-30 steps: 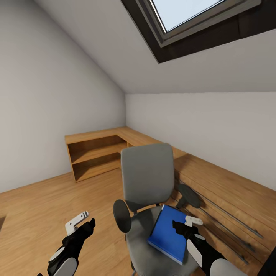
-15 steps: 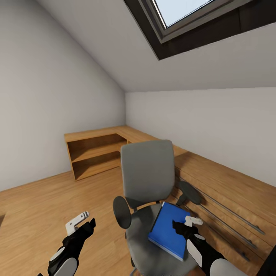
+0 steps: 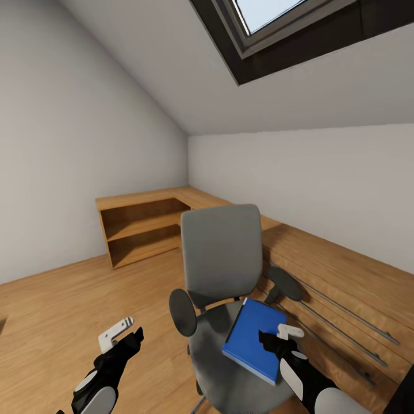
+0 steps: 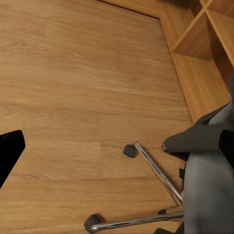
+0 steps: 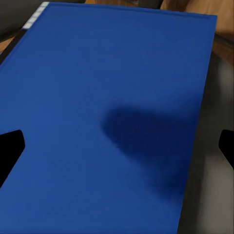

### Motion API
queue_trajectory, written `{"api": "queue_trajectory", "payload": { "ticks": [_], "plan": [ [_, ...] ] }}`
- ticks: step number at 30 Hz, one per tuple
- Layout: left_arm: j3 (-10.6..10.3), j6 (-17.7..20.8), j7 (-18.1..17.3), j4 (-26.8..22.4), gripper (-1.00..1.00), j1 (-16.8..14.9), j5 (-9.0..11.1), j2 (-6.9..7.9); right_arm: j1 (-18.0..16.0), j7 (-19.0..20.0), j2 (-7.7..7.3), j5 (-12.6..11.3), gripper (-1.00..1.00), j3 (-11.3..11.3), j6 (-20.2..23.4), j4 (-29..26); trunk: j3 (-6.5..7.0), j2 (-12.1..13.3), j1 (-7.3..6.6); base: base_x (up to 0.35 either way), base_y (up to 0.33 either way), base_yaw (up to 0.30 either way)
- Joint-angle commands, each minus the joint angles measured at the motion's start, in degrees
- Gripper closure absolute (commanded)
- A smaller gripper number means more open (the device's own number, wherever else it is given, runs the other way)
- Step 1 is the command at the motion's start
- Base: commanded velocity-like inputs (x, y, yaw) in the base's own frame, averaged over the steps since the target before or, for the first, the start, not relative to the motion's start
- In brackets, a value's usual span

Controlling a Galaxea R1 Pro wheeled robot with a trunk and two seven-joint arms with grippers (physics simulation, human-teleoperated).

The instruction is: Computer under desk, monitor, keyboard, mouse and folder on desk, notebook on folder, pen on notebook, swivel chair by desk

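Note:
The swivel chair (image 3: 221, 253) stands in front of me with the front of its grey backrest facing me, and its chrome base (image 4: 156, 170) rests on the wood floor. On its seat (image 3: 210, 356) lies the blue folder (image 3: 250, 339), flat and slightly askew; in the right wrist view the folder (image 5: 97, 73) is very close. My right gripper (image 3: 279, 335) hovers open over the folder's near edge, its fingertips (image 5: 9, 151) wide apart with nothing between them. My left gripper (image 3: 121, 334) is open above the floor to the left of the chair.
A light wooden dresser (image 3: 345, 287) with long bar handles runs along the right wall, close behind the chair. An open wooden shelf unit (image 3: 144, 230) fills the far corner. A skylight (image 3: 270, 17) is overhead. Bare wood floor (image 3: 52, 322) lies to the left.
The whole view has shifted slightly, so the chair, folder and shelf sit a little higher in the picture. Both grippers keep the same pose and stay open.

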Motion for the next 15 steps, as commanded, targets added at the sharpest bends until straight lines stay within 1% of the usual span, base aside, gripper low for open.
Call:
{"api": "queue_trajectory", "payload": {
  "ticks": [1,6,15],
  "plan": [
    [-0.09,0.29,0.36,-0.08,-1.0,-0.07,0.08,0.05,-0.05,-0.3,-0.04,-0.55,-1.0,0.49,-0.2,0.03,-0.25,-0.45,0.22,0.0,0.0,0.0],
    [-0.09,0.3,0.36,-0.08,-1.0,-0.07,0.08,0.05,-0.07,-0.33,0.04,-0.55,-1.0,0.49,-0.08,0.19,-0.25,-0.45,0.22,0.0,0.0,0.0],
    [-0.17,0.3,0.36,-0.08,-1.0,-0.07,0.08,0.05,-0.07,-0.41,0.05,-0.54,-1.0,0.49,0.48,0.19,-1.86,-4.06,2.2,0.0,0.0,0.0]
  ]
}}
